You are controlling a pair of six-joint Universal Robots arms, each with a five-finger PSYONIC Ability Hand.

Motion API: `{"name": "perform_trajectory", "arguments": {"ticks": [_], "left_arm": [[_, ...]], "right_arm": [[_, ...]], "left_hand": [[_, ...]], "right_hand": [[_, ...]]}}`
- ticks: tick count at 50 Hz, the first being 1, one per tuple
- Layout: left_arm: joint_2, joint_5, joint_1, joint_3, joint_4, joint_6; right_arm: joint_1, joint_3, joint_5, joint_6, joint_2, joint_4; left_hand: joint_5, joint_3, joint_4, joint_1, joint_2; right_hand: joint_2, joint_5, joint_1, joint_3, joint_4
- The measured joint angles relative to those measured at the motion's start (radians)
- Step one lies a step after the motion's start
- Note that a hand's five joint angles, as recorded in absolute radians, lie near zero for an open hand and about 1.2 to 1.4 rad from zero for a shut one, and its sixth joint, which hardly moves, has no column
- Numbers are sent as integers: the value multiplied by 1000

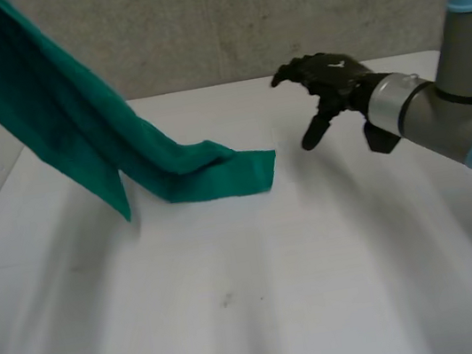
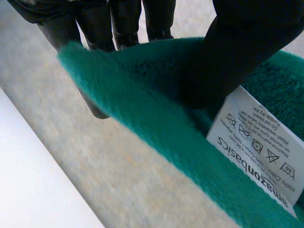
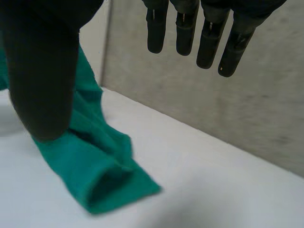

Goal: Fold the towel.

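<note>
Grey wall (image 1: pixel 237 15) behind, white bench (image 1: pixel 241 320) below. Your green towel (image 1: pixel 75 122) hangs in a long slant from high at the far left down to mid-bench, where its low end lies bunched. Left hand (image 2: pixel 247 42) pinches the raised edge between thumb and fingers, beside the care label (image 2: pixel 259 147). Right hand (image 1: pixel 329 81) hovers spread and empty. The low end lies near it, on its left side, so you'd judge it the nearer hand for that grab.

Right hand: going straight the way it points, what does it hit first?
Can't tell if it's the towel's low end or the grey wall behind; the open right hand aims that way, nothing between. Height unclear: it may pass over the towel.
</note>
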Motion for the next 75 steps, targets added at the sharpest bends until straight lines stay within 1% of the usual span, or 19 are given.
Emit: {"name": "perform_trajectory", "arguments": {"ticks": [8,15,17,20,22,25,30,33,40,46,52,58,59,61,62,63,65,70,75], "left_arm": [[92,35,-46,-1,-40,1],[105,41,-66,-19,-56,3],[102,41,-67,-27,-56,4],[95,41,-66,-38,-53,4],[89,41,-62,-45,-51,4],[80,41,-55,-50,-48,5],[45,42,-26,-50,-43,4],[14,42,-4,-44,-35,4],[-102,37,19,-35,18,0],[-206,31,4,-43,44,-3],[-355,28,-46,-72,46,-3],[-451,27,-76,-108,45,-2],[-476,27,-81,-122,45,-2],[-489,27,-83,-132,44,-2],[-491,27,-83,-135,44,-2],[-491,27,-83,-135,44,-2],[-492,27,-81,-144,43,-2],[-478,27,-76,-152,38,-4],[-456,28,-73,-165,36,-4]], "right_arm": [[114,-177,-111,118,170,31],[227,-285,-132,182,300,30],[253,-309,-129,195,332,31],[282,-346,-95,207,371,29],[289,-369,-43,207,383,28],[278,-393,51,189,372,27],[202,-382,258,79,257,16],[158,-317,318,2,148,-22],[109,0,348,-161,-206,-179],[120,236,344,-278,-357,-127],[134,445,345,-404,-372,-1],[147,558,347,-456,-282,50],[147,575,348,-460,-237,54],[144,579,348,-455,-214,51],[143,578,348,-452,-212,48],[143,578,348,-452,-212,48],[134,568,348,-424,-231,32],[100,539,334,-373,-322,14],[64,498,311,-384,-349,33]], "left_hand": [[0,0,0,0,0],[0,0,0,0,0],[0,0,0,0,0],[0,0,0,0,0],[0,0,0,0,0],[0,0,0,0,0],[0,0,0,0,0],[0,0,0,0,0],[0,0,0,0,0],[0,0,0,0,0],[0,0,0,0,0],[0,0,0,0,0],[0,0,0,0,0],[0,0,0,0,0],[0,0,0,0,0],[0,0,0,0,0],[0,0,0,0,0],[0,0,0,0,0],[0,0,0,0,0]], "right_hand": [[0,0,0,0,0],[2,12,1,9,4],[120,119,119,114,106],[690,663,643,689,677],[858,835,719,860,852],[878,859,719,901,898],[878,860,719,902,901],[878,860,719,902,901],[878,869,719,902,901],[878,874,719,902,901],[878,874,719,902,901],[840,846,697,863,859],[678,708,568,703,694],[503,550,434,528,530],[343,376,300,365,357],[343,376,300,365,357],[154,174,137,174,165],[138,144,123,152,134],[138,144,123,152,134]]}}
